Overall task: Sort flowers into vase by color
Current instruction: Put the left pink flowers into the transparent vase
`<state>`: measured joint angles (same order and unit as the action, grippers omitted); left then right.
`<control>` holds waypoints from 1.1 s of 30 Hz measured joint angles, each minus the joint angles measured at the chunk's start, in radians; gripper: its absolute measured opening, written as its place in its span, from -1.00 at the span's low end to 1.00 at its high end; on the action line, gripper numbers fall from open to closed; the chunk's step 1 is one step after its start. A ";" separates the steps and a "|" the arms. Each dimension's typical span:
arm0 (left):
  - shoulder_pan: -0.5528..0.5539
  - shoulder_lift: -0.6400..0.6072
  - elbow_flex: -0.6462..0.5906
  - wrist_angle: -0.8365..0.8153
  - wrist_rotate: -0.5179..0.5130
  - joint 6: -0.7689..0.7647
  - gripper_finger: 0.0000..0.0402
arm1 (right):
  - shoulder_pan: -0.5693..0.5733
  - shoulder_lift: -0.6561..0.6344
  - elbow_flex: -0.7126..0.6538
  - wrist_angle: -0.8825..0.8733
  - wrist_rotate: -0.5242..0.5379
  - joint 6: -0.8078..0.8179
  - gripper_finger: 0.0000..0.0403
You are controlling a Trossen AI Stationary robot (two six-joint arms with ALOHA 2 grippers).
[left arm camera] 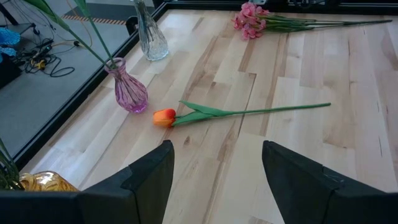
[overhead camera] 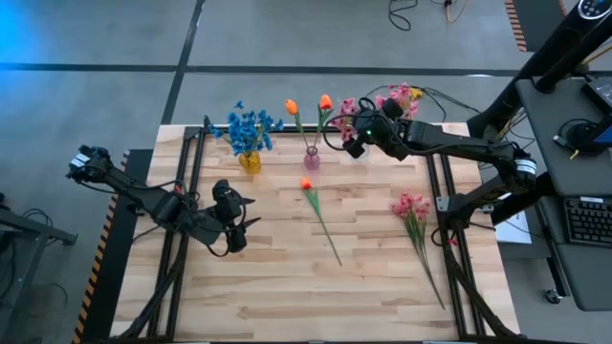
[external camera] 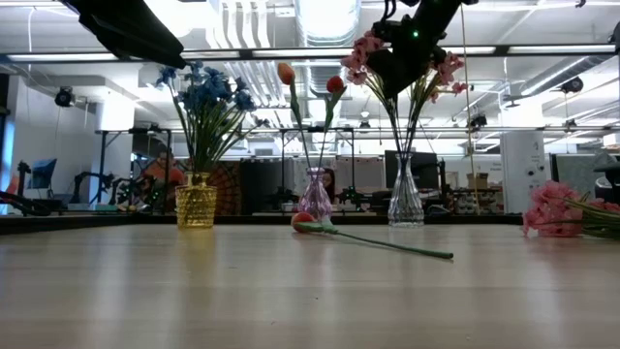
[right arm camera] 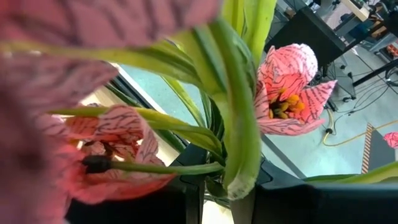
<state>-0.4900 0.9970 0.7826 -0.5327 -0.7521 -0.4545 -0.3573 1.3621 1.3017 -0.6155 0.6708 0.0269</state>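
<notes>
Blue flowers (overhead camera: 251, 127) done in yellow vase (overhead camera: 250, 161). 2 orange tulips (overhead camera: 308, 105) in purple vase (overhead camera: 312, 159), 1 loose tulip (overhead camera: 320, 216) lying just in front of purple vase. Right pincer (overhead camera: 359, 129) at clear vase (external camera: 405, 198) among pink blossoms (overhead camera: 397, 98); grip cannot tell. Pink spray (overhead camera: 417, 226) left on tabletop (overhead camera: 287, 287), well right of purple vase. Left pincer (left arm camera: 214, 180) part open, empty.

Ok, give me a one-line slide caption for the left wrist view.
Open left gripper faces an orange tulip-like flower lying on the wooden table beside a pink glass vase.
</notes>
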 joint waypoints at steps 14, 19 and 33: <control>0.000 0.000 0.000 0.000 0.000 0.000 0.12 | 0.000 0.000 -0.004 0.000 -0.001 0.016 -0.81; 0.000 0.000 0.000 0.000 0.001 0.000 0.12 | 0.000 0.000 -0.010 -0.001 -0.001 0.033 -0.81; 0.000 0.000 0.000 0.000 0.001 0.000 0.12 | 0.000 0.000 -0.042 0.006 -0.001 0.029 -0.81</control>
<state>-0.4900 0.9970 0.7826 -0.5327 -0.7507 -0.4545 -0.3573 1.3621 1.2593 -0.6092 0.6702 0.0555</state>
